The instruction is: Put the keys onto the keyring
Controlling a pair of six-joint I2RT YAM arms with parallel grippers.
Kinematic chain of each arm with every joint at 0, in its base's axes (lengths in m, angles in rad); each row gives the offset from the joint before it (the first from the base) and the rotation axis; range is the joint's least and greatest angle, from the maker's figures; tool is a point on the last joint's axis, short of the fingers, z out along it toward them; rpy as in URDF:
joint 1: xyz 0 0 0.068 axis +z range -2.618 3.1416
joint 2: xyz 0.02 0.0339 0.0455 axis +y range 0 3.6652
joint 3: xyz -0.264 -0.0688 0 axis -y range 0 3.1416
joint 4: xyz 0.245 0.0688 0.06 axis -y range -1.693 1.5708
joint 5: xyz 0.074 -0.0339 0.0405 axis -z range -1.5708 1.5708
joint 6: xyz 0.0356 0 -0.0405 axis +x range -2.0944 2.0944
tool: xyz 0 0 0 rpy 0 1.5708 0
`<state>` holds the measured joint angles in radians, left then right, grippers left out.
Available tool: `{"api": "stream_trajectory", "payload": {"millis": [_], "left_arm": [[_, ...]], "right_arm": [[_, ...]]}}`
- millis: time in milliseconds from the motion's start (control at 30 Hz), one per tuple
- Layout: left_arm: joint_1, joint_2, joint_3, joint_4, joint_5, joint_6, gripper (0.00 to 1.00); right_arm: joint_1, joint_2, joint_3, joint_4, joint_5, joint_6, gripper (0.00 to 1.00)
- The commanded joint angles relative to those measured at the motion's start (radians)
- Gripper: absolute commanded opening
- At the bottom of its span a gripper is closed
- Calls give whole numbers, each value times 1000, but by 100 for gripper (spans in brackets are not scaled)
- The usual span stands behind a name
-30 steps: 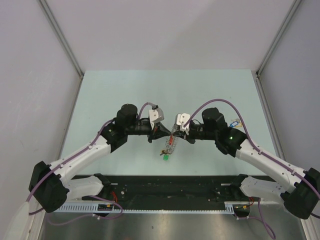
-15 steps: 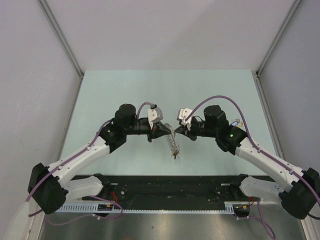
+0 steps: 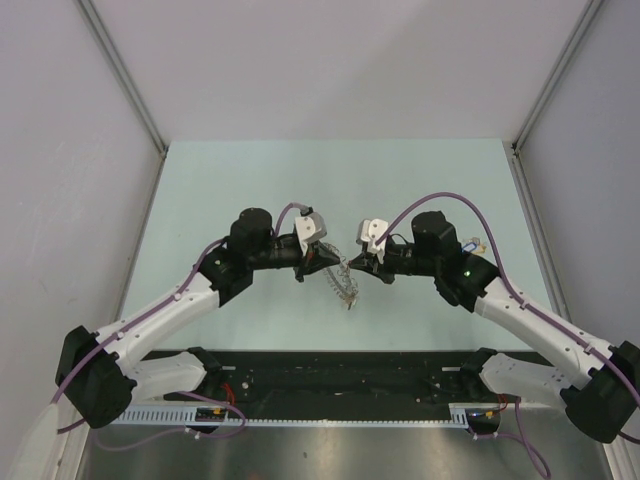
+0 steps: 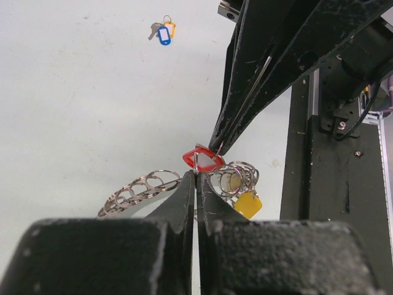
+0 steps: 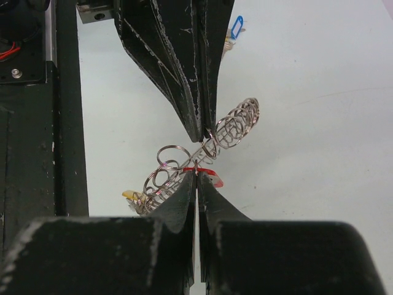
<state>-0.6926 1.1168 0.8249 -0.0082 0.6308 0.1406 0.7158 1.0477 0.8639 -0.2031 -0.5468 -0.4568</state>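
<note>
- The left claw (image 4: 196, 176) is pinched tight on a thin loop of the keyring (image 4: 140, 190).
- The right claw (image 5: 196, 177) clamps another keyring loop, tip to tip with the left, beside the red key (image 4: 206, 160).
- The keyring droops between them over the bench (image 3: 250, 180); a blue key (image 4: 163, 35) lies well apart.

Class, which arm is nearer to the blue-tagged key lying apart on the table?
Right. The blue-tagged key lies beside the wrist of the right arm; the left arm is beyond the keyring, well away.
</note>
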Motion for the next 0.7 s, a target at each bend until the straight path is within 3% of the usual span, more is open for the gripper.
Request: {"api": "stream_trajectory", "payload": {"millis": [0,667], "left_arm": [[-2,-5,29,31,15,22,0],[-16,3,31,33,72,27,0]], "right_arm": [[1,-20,9,42,-25,10,0],[-4,15,9,74,10,66,0]]}}
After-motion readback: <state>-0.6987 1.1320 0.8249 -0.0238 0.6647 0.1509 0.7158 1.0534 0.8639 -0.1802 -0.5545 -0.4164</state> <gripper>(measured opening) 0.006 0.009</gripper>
